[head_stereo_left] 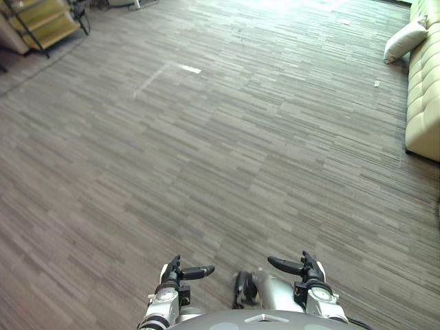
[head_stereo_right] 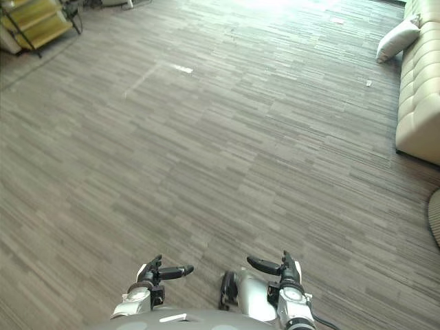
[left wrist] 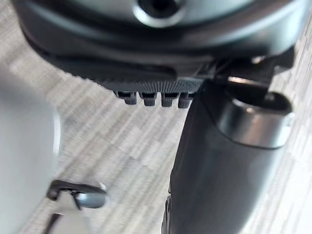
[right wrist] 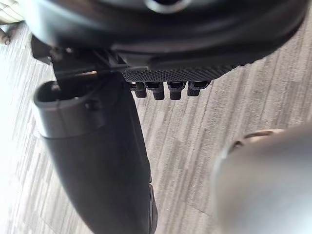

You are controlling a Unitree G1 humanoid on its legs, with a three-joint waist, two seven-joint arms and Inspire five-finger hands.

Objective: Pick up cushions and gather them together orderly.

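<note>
— Grey striped carpet (head_stereo_left: pixel 206 151) is spread across nearly the whole frame; what is set on it?

— At the right edge a cream tufted sofa (head_stereo_left: pixel 423 103) is found; in the upper left corner a yellow rack (head_stereo_left: pixel 41 20) is parked; one white cushion (head_stereo_left: pixel 405 40) is propped against the sofa's far end in the upper right corner, and its lower corner appears to rest on the carpet; no other cushion can be made out.

— And the hands?

— Both are seen low at the bottom edge, well apart from the cushion; the left hand (head_stereo_left: pixel 175 273) is placed left of centre, the right hand (head_stereo_left: pixel 302 267) right of centre; the thumbs are stuck out toward each other; in the wrist views the left fingers (left wrist: pixel 148 99) and the right fingers (right wrist: pixel 170 89) are seen relaxed over bare carpet, with nothing gripped.

— Which step is judged to be in hand?

— The approach; nothing is gathered yet; the bare carpet should be crossed toward the upper right, and a stop made with the cushion squarely ahead; the sofa's corner should be given room, lest it be struck by an arm; the soft cushion is best taken from both sides with spread hands, since it may sag or slip if pinched by one corner.
</note>
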